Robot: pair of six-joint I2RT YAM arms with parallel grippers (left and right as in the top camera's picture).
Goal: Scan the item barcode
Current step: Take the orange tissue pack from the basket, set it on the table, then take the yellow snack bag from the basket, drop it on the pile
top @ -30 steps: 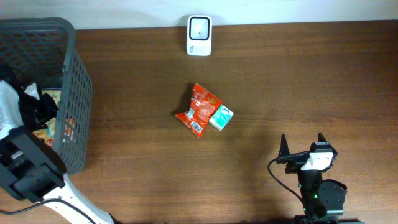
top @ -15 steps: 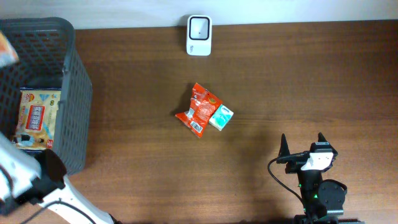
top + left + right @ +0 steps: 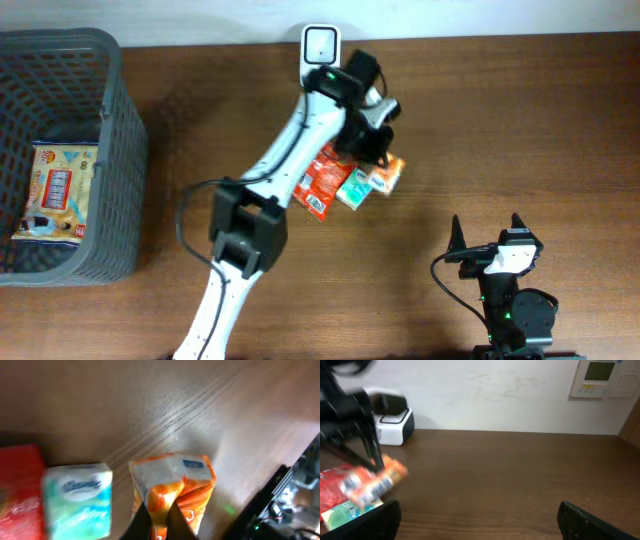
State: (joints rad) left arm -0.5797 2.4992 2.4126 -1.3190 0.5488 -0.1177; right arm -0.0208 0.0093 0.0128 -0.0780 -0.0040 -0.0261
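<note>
Near the scanner (image 3: 320, 57), the left gripper (image 3: 159, 512) clamps an orange packet (image 3: 195, 475) (picked, evidently); the packet is being set down beside the tissue pack.

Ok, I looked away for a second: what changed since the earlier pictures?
The left tool left the basket and swung to mid-table, now shut on an orange packet held beside the tissue pack. The red packet, scanner and open right tool stayed put.

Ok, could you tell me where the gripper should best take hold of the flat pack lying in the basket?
Probably across its narrow width, coming straight down from above: the pack lies flat on the basket floor, and the walls block any sideways approach.
</note>
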